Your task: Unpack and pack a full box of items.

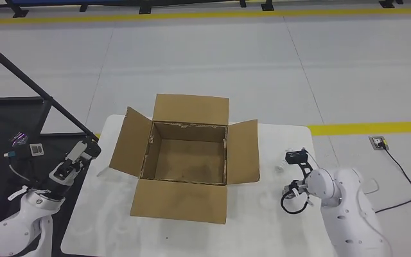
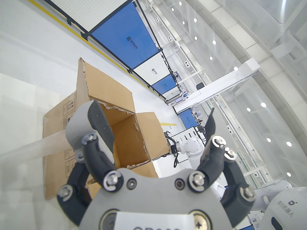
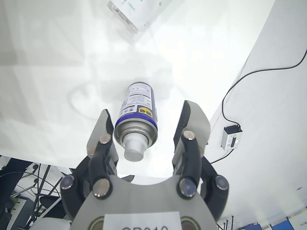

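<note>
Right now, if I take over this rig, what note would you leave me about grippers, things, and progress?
Left gripper: open, empty, apart from the cardboard box.
Right gripper: open, a jaw each side of the standing spray can.
Clear bottle lies on the table nearby.
Box: flaps open, looks empty.
Done: unpacking, it seems.
To do: probably grasp the can, repack both items.

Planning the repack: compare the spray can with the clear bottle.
The spray can is opaque with a blue label; the clear bottle is see-through with a white label. The can sits inside the open right gripper; the bottle lies beyond it. Both rest on the table.
</note>
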Action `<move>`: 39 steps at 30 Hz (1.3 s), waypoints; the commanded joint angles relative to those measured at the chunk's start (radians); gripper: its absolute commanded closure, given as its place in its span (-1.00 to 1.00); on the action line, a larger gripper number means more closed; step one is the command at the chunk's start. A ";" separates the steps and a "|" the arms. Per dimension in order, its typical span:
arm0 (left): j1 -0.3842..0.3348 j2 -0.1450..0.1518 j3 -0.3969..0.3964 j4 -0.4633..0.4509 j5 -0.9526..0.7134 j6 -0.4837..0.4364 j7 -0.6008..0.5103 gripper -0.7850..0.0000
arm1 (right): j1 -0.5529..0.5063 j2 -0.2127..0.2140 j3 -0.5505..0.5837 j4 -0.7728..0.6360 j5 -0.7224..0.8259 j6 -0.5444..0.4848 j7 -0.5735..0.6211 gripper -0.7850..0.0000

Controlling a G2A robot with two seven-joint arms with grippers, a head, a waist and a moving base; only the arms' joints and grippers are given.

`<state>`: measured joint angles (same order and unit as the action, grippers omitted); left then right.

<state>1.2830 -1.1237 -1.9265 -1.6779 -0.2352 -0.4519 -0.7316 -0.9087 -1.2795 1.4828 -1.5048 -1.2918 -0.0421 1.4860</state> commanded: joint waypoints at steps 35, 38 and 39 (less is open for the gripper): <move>0.001 0.000 0.000 -0.001 0.001 0.002 0.004 -1.00 | 0.465 -0.080 -0.415 -0.077 0.302 0.236 -0.325 1.00; 0.021 0.001 -0.007 -0.013 0.003 0.007 0.030 -1.00 | 0.543 -0.113 -0.533 0.051 0.340 0.228 -0.338 1.00; 0.027 0.002 -0.011 -0.015 0.003 0.009 0.037 -1.00 | 0.568 -0.126 -0.573 0.096 0.350 0.226 -0.344 1.00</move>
<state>1.3027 -1.1228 -1.9330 -1.6910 -0.2323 -0.4444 -0.7026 -0.3693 -1.3927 0.9583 -1.4647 -0.9542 0.1864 1.1476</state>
